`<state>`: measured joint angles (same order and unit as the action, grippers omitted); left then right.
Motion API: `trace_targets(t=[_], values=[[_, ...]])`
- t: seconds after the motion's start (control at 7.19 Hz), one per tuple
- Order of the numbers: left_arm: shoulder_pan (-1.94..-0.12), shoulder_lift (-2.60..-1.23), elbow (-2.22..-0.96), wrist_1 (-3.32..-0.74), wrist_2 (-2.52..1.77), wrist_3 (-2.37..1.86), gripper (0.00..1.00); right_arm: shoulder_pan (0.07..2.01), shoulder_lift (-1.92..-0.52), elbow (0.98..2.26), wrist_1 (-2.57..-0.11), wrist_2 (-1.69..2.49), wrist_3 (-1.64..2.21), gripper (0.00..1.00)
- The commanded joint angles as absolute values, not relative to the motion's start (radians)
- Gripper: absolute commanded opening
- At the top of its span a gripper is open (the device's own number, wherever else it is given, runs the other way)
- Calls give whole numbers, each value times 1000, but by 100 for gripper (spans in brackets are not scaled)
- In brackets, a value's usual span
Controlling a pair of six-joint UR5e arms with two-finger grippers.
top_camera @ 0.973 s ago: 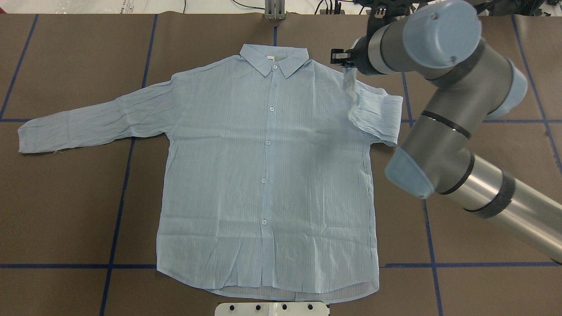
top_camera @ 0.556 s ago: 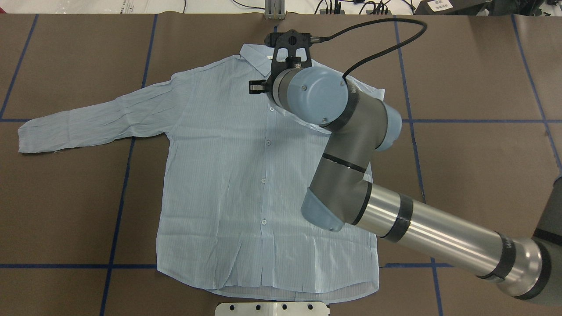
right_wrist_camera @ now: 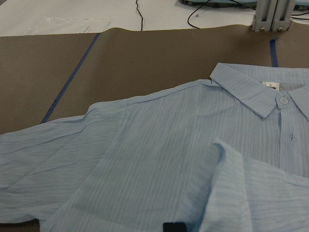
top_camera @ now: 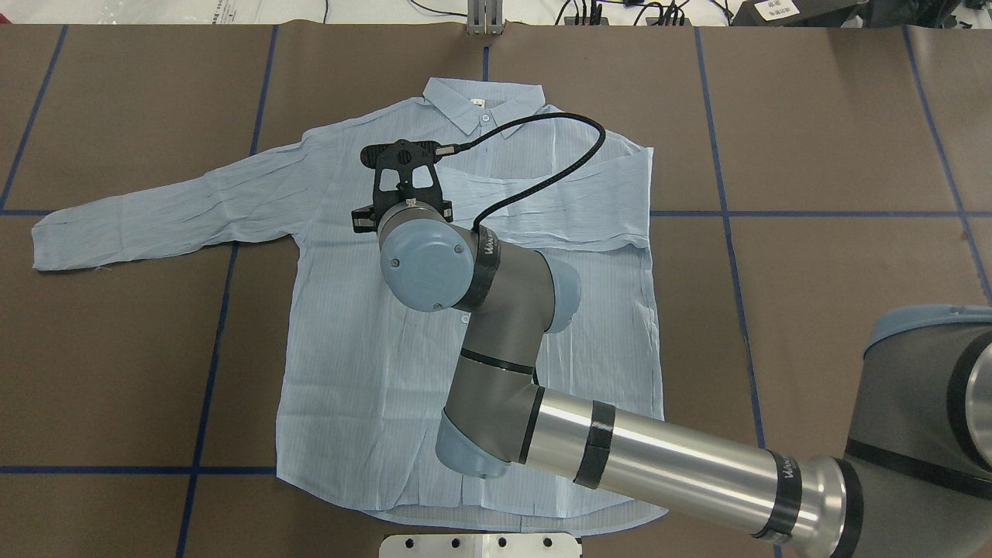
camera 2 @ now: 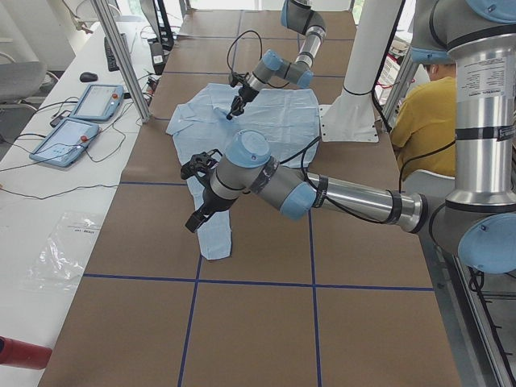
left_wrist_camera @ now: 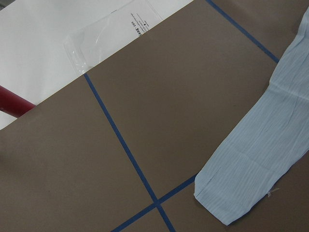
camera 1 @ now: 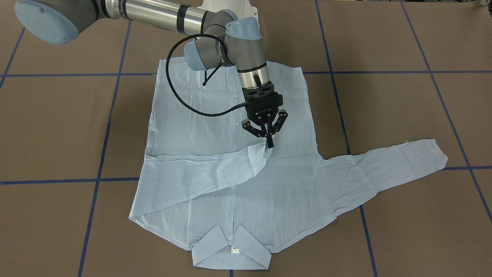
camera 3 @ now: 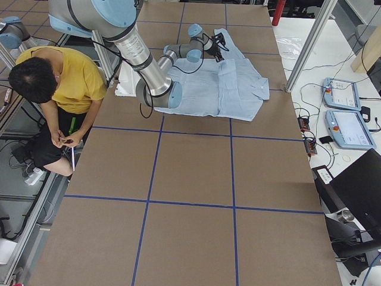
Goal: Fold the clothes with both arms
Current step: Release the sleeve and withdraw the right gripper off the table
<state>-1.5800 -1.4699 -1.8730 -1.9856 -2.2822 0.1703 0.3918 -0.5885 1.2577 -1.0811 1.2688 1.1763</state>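
One sleeve (camera 1: 200,173) of the pale blue shirt (top_camera: 372,325), spread buttoned on the worktop (top_camera: 116,372), lies folded across the chest. Right gripper (camera 1: 270,144): jaws pinched shut on the sleeve cuff (camera 1: 258,156), just past the buttons (camera 1: 232,187). To finish well: lower, lay the cuff flat, release without dragging fabric. Left gripper (camera 2: 196,223) hovers near the other sleeve (left_wrist_camera: 256,154); its jaws' state cannot be told.

A person in yellow (camera 3: 62,80) crouches beside the brown table (camera 3: 196,179).
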Motion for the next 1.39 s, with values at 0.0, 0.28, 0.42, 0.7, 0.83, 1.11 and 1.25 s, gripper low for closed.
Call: trace_targets(t=[0.0, 0.28, 0.42, 0.7, 0.83, 1.11, 1.25], values=[[-1580, -1471, -1862, -1985, -2281, 170, 100, 379, -560, 1218, -1091, 1275, 1317, 100], [-1578, -1476, -1858, -1987, -2281, 163, 100, 408, -551, 1230, -1142, 1311, 1328, 100], [-1578, -1479, -1865, -2005, -2283, 163, 100, 484, -555, 1273, -1310, 1401, 1328, 100], [-1553, -1482, -1803, -2095, -2283, 131, 100, 775, -721, 1445, -1414, 1789, 1261, 100], [-1514, -1476, -1745, -2215, -2283, 0, 100, 904, -879, 1588, -1426, 1940, 1092, 100], [-1392, -1463, -1572, -2581, -2270, -345, 100, 1122, -1116, 1701, -1416, 2157, 753, 100], [-1338, -1463, -1492, -2724, -2266, -479, 97, 1194, -1211, 1710, -1407, 2202, 644, 100]])
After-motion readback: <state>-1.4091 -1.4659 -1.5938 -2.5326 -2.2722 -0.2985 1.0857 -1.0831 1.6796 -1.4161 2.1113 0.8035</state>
